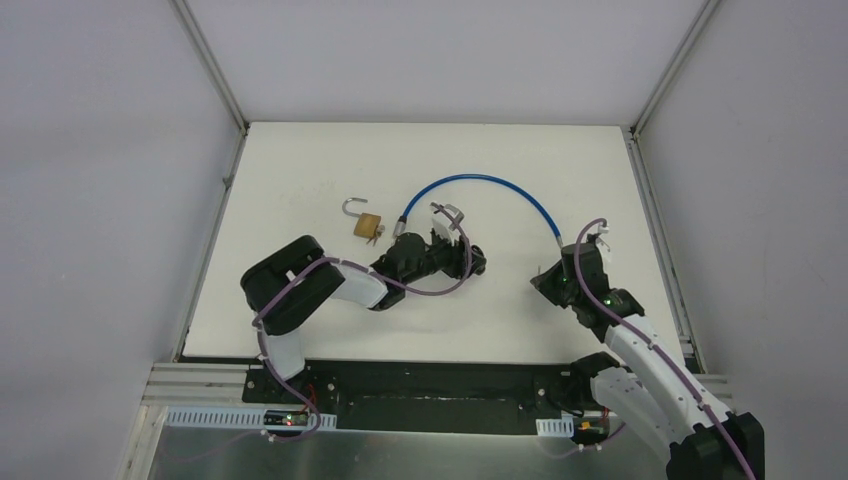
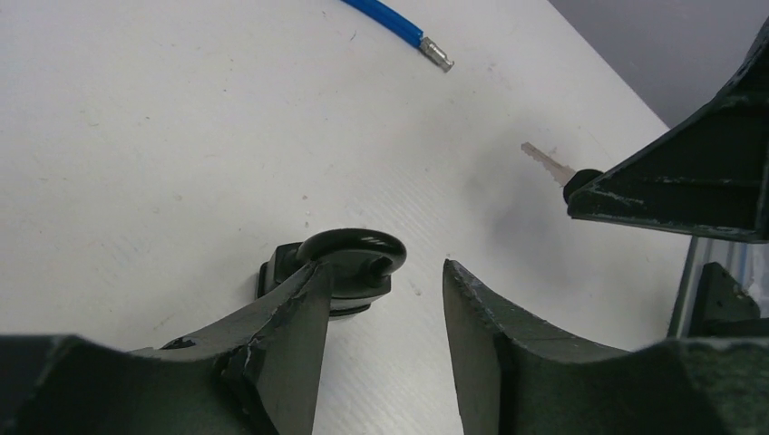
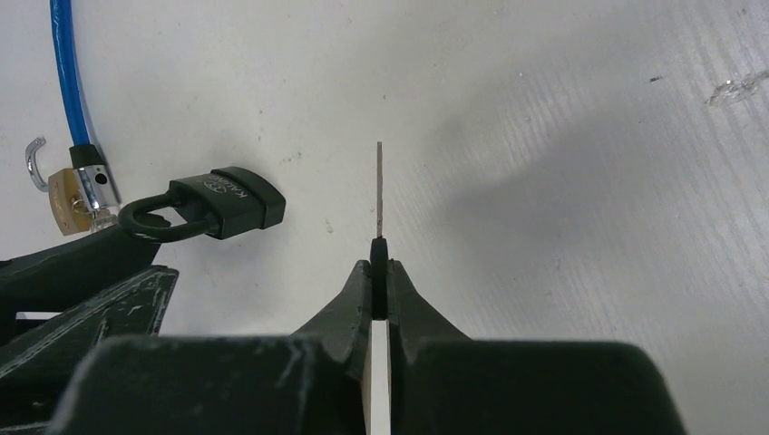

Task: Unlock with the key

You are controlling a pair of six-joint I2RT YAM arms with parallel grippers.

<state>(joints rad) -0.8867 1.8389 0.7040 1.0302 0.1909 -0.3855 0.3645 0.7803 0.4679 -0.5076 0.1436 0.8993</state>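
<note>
A black padlock (image 3: 218, 204) lies flat on the white table, shackle closed. In the left wrist view it (image 2: 349, 263) sits just past my left finger's tip, partly hidden by it. My left gripper (image 2: 383, 272) is open and holds nothing. My right gripper (image 3: 379, 267) is shut on the black head of a key. The silver key blade (image 3: 379, 190) points forward, a short way right of the padlock. The key blade (image 2: 547, 163) also shows in the left wrist view. In the top view the left gripper (image 1: 476, 262) and right gripper (image 1: 541, 284) face each other.
A brass padlock (image 1: 367, 225) with an open shackle lies at the table's middle left. A blue cable (image 1: 490, 182) arcs from beside it over to the right arm. The table's right edge (image 1: 655, 240) runs close to the right arm.
</note>
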